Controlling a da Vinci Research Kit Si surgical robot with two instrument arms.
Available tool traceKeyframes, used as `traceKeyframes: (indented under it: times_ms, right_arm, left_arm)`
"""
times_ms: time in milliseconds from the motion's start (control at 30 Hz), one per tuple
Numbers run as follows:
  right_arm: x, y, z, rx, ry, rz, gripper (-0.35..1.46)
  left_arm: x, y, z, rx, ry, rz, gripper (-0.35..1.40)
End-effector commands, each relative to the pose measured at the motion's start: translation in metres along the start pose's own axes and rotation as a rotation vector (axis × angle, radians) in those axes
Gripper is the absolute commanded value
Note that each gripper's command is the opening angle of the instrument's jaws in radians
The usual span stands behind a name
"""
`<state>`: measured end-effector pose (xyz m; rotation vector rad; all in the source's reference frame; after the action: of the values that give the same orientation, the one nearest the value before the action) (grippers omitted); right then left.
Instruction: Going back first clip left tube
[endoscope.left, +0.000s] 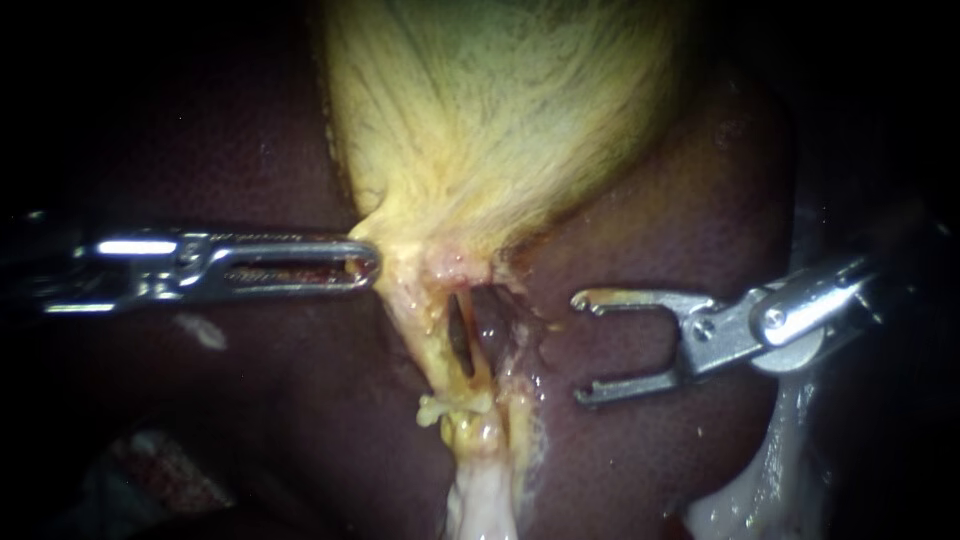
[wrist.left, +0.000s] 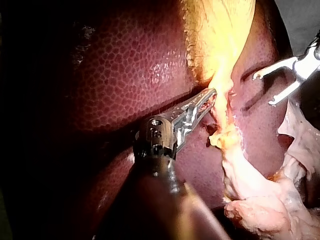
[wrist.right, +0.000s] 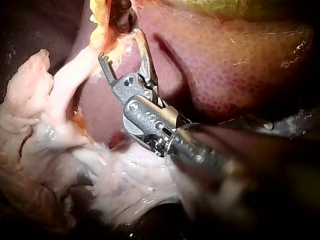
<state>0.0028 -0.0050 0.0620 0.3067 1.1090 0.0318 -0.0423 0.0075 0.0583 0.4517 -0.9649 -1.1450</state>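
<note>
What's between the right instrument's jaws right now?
Nothing is gripped. The right instrument stands open, and only bare liver shows through the gap. No clip sits in the jaws. The liver beneath its hinge is bare.

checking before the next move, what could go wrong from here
The right instrument has open jaws close beside the tube; a sideways drift could snag it or scrape the liver. The left instrument has jaws that look shut on the gallbladder at its neck, tenting it; a harder pull might tear the tissue there.
</note>
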Motion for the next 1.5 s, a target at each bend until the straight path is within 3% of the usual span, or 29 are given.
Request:
traceKeyframes:
  times_ms: [33,167,467,667,1167,1500]
  right_arm:
    - [0.0001,-0.0001,0.0000,0.011,0.002,-0.006,0.60]
    - [0.0004,-0.0002,-0.0001,0.035,0.013,-0.012,0.60]
    - [0.0004,-0.0001,-0.0008,0.038,0.014,-0.017,0.60]
    - [0.0010,0.0003,-0.0018,0.038,0.058,-0.009,0.60]
    - [0.0017,0.0001,-0.0024,0.051,0.101,-0.006,0.60]
    - [0.0017,0.0001,-0.0024,0.051,0.104,-0.012,0.60]
  left_arm:
    - [0.0001,0.0000,0.0003,-0.002,-0.001,0.001,-0.35]
    - [0.0007,0.0006,0.0016,-0.008,-0.005,0.004,-0.35]
    - [0.0025,0.0022,0.0063,-0.011,0.038,0.020,-0.35]
    - [0.0038,0.0027,0.0090,-0.006,0.065,0.024,-0.35]
    - [0.0038,0.0026,0.0092,-0.005,0.069,0.025,-0.35]
    - [0.0038,0.0026,0.0092,-0.005,0.069,0.025,-0.35]
